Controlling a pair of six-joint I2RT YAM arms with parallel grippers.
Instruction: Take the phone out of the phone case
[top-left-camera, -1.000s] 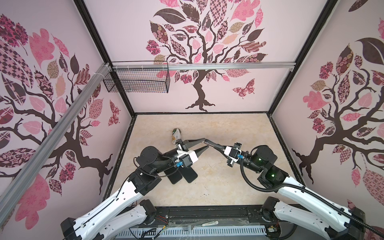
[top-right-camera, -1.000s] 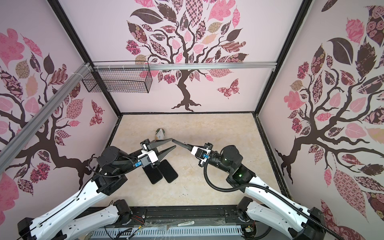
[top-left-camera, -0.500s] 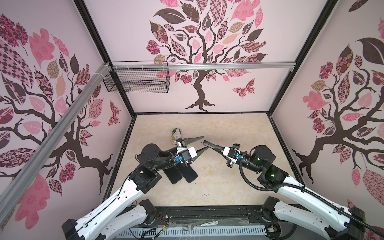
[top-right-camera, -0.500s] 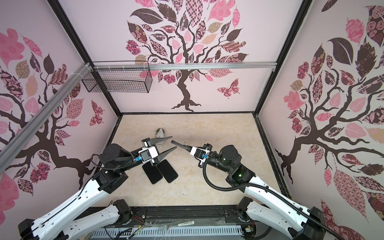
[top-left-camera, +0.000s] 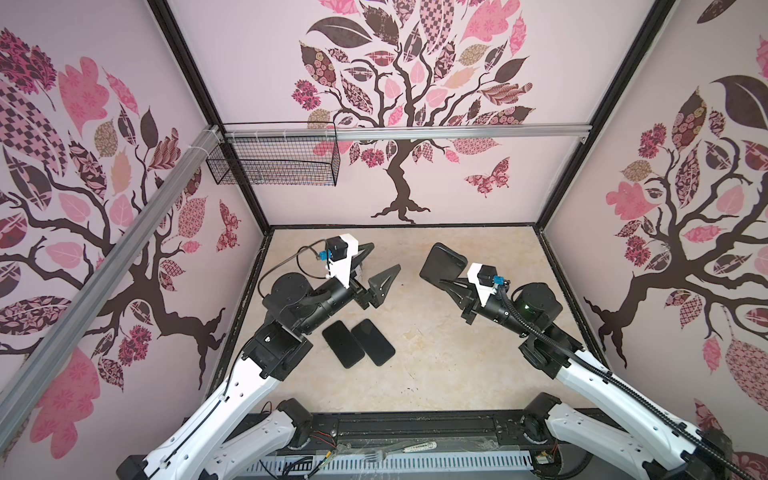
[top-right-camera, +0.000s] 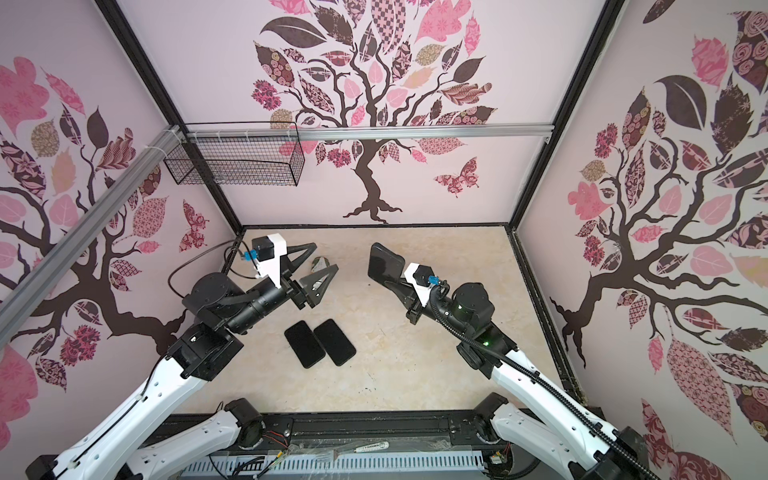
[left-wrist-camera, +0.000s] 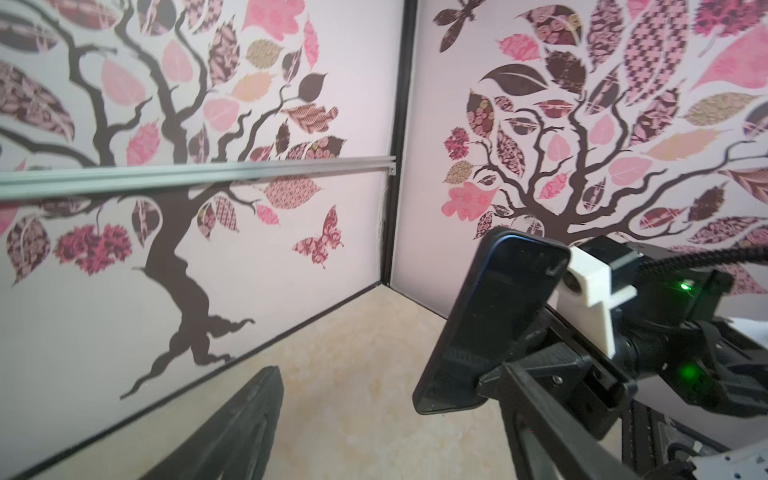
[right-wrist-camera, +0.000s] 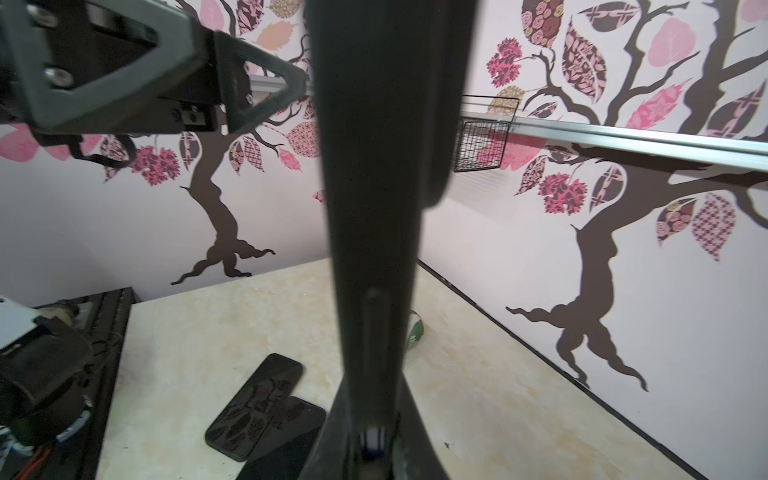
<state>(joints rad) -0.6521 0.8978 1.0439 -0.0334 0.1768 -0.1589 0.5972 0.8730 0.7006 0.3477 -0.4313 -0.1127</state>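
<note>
I see the cased phone (top-left-camera: 441, 264), black, held aloft and tilted, well apart from two black phones (top-left-camera: 343, 343) lying flat, touching side by side.

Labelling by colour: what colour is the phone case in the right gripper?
Black phone case; left wrist view shows best.

Black phone case (top-left-camera: 441, 262), cream marbled tabletop (top-left-camera: 457, 365), pale pink walls (top-left-camera: 257, 62) with brown trees (top-left-camera: 401, 187), patterned pink leaves (top-left-camera: 484, 20)

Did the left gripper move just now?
Yes. The left gripper backed toward the rear wall and leftward, farther from the black phones lying flat; its jaws opened.
</note>
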